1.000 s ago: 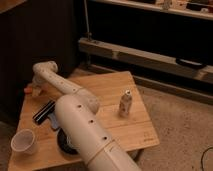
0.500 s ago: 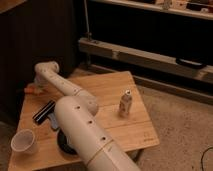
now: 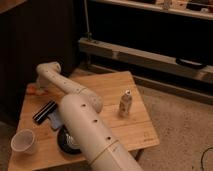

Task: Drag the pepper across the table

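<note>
The white arm (image 3: 87, 125) is filling the near foreground, running from the lower edge up and away toward 11 o'clock, and it is covering part of a black bowl (image 3: 67, 144) sitting on the near left of the table (image 3: 127, 132). A white paper cup (image 3: 23, 141) is standing upright just left of the bowl, at about 8 o'clock from the table's centre. Beyond these, a black rectangular box (image 3: 44, 111) is lying flat with its long side running diagonally, touching a pale blue item (image 3: 56, 120) half hidden by the arm. A small can-like container (image 3: 125, 103) is standing upright toward 3 o'clock, well apart from the rest. At the far left corner the gripper (image 3: 40, 86) is reaching down at the tabletop; the wrist is hiding the fingers, so I cannot tell how far open they are or whether they are gripping anything. The pepper (image 3: 33, 90) is showing as an orange-red patch right beside the gripper at the far left edge; its long axis and pointing direction cannot be made out. The tabletop is light wooden planks over a speckled floor (image 3: 180, 125); behind it dark shelving (image 3: 150, 30) and a pale ledge are crossing the room.
</note>
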Controlling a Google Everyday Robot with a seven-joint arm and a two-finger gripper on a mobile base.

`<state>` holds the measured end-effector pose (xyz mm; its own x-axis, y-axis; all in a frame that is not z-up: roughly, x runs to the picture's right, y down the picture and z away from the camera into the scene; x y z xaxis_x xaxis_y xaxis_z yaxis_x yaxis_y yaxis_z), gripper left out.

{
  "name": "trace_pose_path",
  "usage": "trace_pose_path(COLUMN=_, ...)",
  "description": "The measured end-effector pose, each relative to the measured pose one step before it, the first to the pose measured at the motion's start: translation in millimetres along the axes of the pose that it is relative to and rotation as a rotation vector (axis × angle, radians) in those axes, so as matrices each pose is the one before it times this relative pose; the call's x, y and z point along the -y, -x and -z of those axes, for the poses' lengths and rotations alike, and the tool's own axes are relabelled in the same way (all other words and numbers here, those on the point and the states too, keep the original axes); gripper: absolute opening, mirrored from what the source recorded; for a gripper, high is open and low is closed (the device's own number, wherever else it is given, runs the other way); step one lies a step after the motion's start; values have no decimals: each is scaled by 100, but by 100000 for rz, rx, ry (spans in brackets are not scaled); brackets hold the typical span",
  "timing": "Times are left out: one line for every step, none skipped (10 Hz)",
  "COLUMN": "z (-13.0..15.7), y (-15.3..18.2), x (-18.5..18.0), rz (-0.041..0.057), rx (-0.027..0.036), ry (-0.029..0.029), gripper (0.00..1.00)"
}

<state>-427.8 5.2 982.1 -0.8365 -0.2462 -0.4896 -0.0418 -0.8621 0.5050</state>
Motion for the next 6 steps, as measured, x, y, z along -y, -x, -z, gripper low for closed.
trace_pose_path(z=272, y=587, x=17, rz=-742, rx=521, ry=3, gripper=38)
trace_pose_path(z=63, y=507, x=-187, rz=-321, rx=1172, ry=547, gripper=38)
trace_pose_path(z=-146, y=-84, x=65, rz=-266, rx=414, ry=-191, gripper=38)
trace_pose_path(z=47, y=229, x=5, rz=-796, rx=-51, ry=334, gripper=38)
trace_pose_path(z=497, y=1009, x=366, rz=-1319, rx=754, ry=-234, gripper=38)
trace_pose_path(z=909, y=1595, x=652, rz=-967, rx=884, ry=539, gripper=38)
